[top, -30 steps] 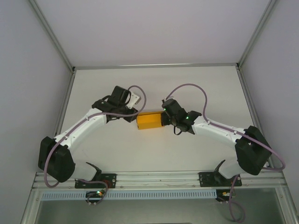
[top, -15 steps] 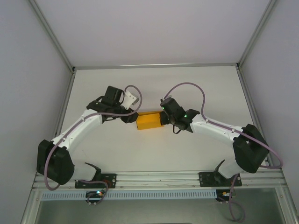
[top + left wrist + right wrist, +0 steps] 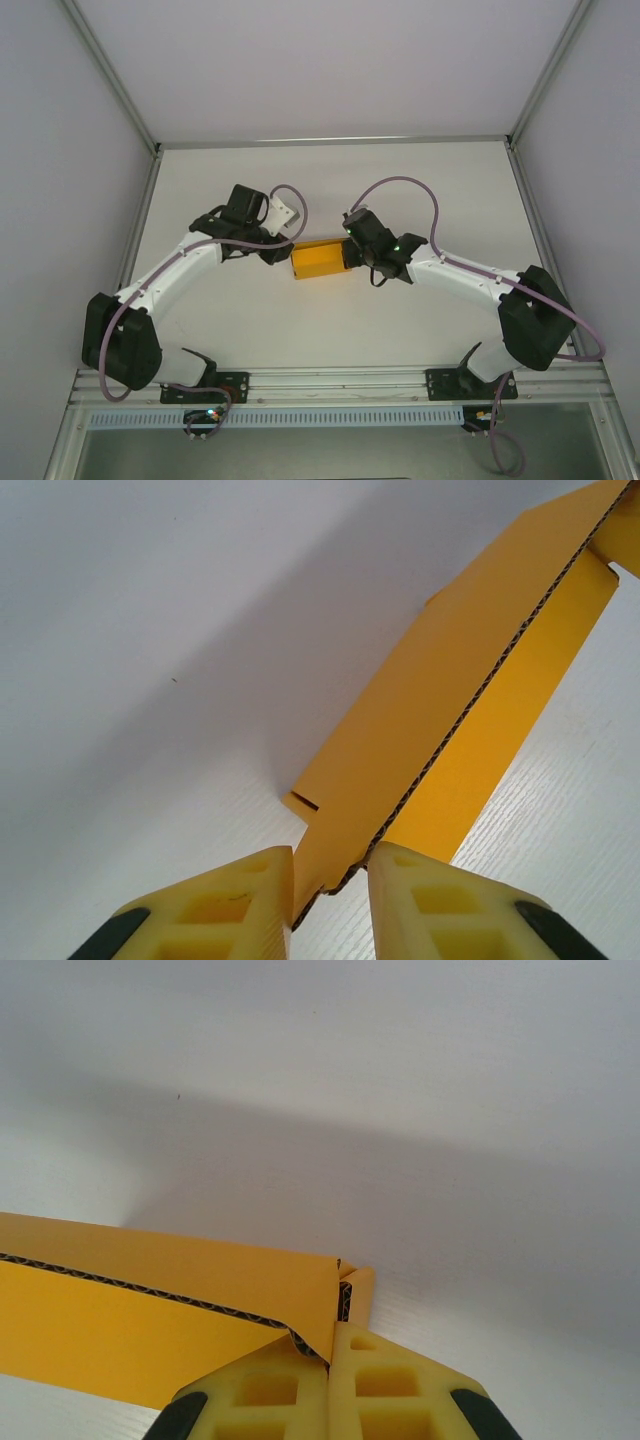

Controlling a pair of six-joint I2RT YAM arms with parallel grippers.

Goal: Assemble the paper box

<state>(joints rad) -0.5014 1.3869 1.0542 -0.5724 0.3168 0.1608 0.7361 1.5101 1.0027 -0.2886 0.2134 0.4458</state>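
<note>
The left end effector (image 3: 331, 868) has narrowed around the paper box (image 3: 320, 258) wall, pinch unclear, while the right end effector (image 3: 330, 1345) clamps the opposite end.

Right pincer (image 3: 330, 1348) closed on the right-end corner of the paper box (image 3: 120, 1335), yellow fingers (image 3: 385, 1385) pressed together over the folded wall, corrugated edge running off left; white surface (image 3: 420, 1100) beyond, shadowed close to the box.

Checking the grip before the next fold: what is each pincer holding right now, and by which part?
Both hold the paper box: the right pincer pinches a folded wall corner at one end, the left pincer the wall edge at the opposite end.
</note>
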